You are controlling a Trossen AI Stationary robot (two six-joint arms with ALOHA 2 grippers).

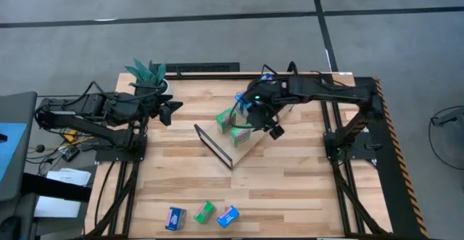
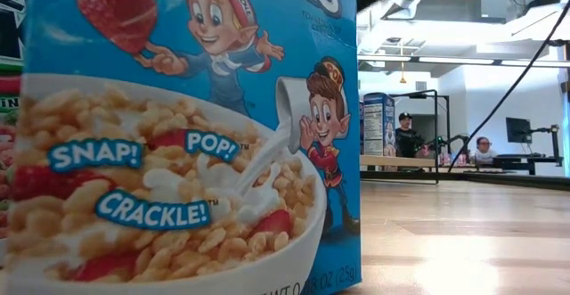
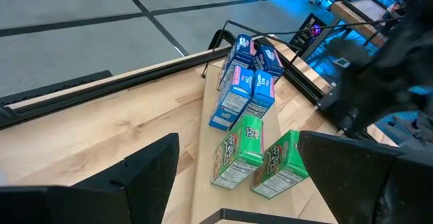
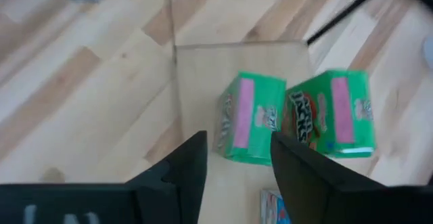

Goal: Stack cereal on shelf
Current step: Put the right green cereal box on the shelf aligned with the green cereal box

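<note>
The shelf (image 1: 250, 147) lies slantwise in the middle of the table. On its board stand two green cereal boxes (image 4: 249, 119) (image 4: 331, 112) side by side, with several blue cereal boxes (image 3: 247, 82) in two pairs behind them. My right gripper (image 4: 237, 158) is moving well above the board near the right green box, its fingers open and pointing steeply down; in the high view it is over the shelf (image 1: 270, 127). My left gripper (image 1: 170, 109) waits open at the table's far left, facing the shelf. Three more boxes (image 1: 204, 213) lie near the table's front edge.
A green plant (image 1: 148, 77) stands at the far left behind my left arm. One blue box (image 2: 187, 135) by the front edge fills the low view. Bare wood lies between the shelf and the front boxes. People sit in the room beyond the table.
</note>
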